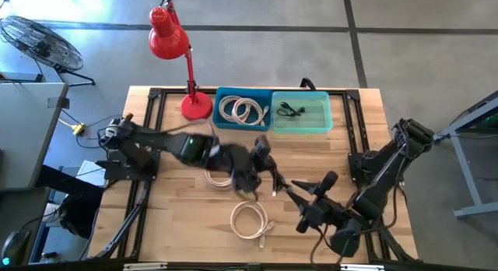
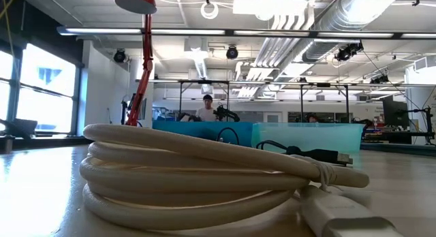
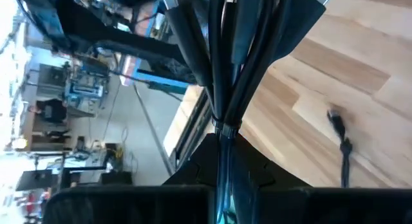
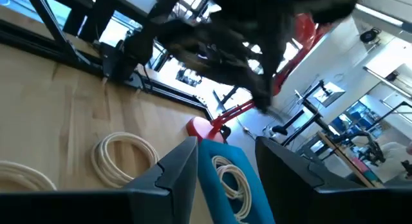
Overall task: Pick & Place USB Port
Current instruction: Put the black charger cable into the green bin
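Your left gripper (image 1: 261,174) hung mid-worktop (image 1: 179,224), jaws clenched, seemingly on a dark cable (image 1: 276,181). Your right gripper (image 1: 299,195) sat nearby with jaws parted; a coiled white USB cable (image 1: 249,220) lay just below

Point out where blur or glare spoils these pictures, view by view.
High view: the left arm is smeared by motion over the table. Low view: the near white cable coil fills the frame, its plug soft. Right wrist view: the dark arm overhead is blurred, bright windows glare behind. Left wrist view: the background is soft.
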Tool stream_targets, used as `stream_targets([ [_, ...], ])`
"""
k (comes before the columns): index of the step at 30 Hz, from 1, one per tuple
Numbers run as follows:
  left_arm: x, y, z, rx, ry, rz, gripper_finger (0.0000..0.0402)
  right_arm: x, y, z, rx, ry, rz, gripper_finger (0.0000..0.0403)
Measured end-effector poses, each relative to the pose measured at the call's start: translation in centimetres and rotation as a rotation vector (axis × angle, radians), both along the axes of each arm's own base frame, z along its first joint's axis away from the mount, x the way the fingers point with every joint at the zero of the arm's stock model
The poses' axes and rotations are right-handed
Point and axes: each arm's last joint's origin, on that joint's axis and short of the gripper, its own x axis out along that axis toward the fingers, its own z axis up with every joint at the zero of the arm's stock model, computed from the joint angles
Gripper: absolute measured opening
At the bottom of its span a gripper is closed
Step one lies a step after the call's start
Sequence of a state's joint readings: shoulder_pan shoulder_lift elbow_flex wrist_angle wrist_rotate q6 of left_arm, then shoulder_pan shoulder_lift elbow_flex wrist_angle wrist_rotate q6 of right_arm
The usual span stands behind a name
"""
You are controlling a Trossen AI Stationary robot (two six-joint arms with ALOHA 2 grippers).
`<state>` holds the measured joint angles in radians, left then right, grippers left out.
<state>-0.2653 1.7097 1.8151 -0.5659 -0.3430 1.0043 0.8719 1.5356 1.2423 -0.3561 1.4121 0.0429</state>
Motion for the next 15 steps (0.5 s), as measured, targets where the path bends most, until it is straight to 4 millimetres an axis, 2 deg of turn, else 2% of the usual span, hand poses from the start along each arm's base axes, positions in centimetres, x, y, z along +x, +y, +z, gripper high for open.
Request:
stream_targets([
  [6,0.2,5.3,1.3,-0.121,-0.05,-0.023,0.001,-1.0,1.2,0.4,-0.027,-0.02,0.021,0.0149],
  [15,0.7,9.8,1.9,-0.242,-0.108,-0.15,0.001,-0.9,2.1,1.3,-0.027,-0.002,0.111,0.0149],
])
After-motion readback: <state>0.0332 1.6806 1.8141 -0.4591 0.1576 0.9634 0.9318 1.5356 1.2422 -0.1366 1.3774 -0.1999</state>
